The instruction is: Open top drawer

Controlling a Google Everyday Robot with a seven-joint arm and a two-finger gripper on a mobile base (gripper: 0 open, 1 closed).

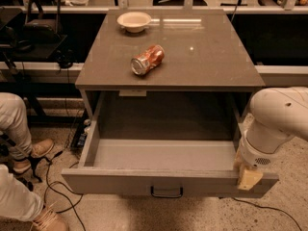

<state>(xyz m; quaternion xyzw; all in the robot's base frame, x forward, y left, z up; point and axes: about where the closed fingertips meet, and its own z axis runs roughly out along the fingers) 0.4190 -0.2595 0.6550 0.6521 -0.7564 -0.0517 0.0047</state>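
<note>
Grey-beige and wide, the top drawer (pixel 163 182) stands open, far out from the cabinet toward the camera. Its front panel is at the bottom of the view, with a small black loop handle (pixel 166 192) at its centre. Inside the deep box only the plain grey floor and the side walls are visible.

On the cabinet top (pixel 211 57) a red can (pixel 147 59) lies on its side, near the middle. A pale bowl (pixel 134 20) stands upright at the back edge, well apart from the can; its light inner wall and the front of its outer side are visible.

The white arm (pixel 276 119) comes in from the right side. The gripper (pixel 249 176) sits at the right front corner of the drawer, against the top edge of the front panel. Its fingers are parted, but how far it is open, whether they are moving, and whether it grasps the panel, cannot be told.

At the left a person's legs (pixel 12 124) and brown shoes (pixel 36 150) are on the floor beside some cables (pixel 53 186).
</note>
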